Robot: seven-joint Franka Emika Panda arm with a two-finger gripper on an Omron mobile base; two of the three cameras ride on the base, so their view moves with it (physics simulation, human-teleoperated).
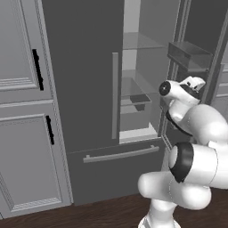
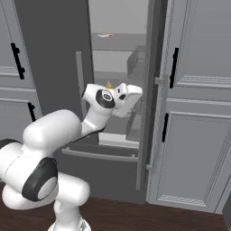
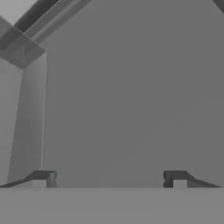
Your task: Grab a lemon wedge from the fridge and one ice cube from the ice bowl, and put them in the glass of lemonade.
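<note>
The fridge [image 1: 84, 67] stands with its left door shut and its right door swung open, glass shelves showing inside. The lemon wedge [image 2: 108, 85], a tiny pale yellow piece, lies on a middle shelf just above my wrist. My hand reaches into the open side, a little right of the wedge and slightly lower. In the hand view my gripper [image 3: 110, 179] is open, its fingertips [image 3: 43, 179] wide apart with nothing between them, facing a plain grey inner wall. The ice bowl and the glass of lemonade are out of view.
A small flat pinkish item [image 2: 106, 35] lies on an upper shelf. The open door's bin [image 1: 189, 54] juts out above my hand. Grey panelled cabinets [image 2: 198, 113] flank the fridge. The bottom drawer's bar handle [image 1: 120, 154] sits below the opening.
</note>
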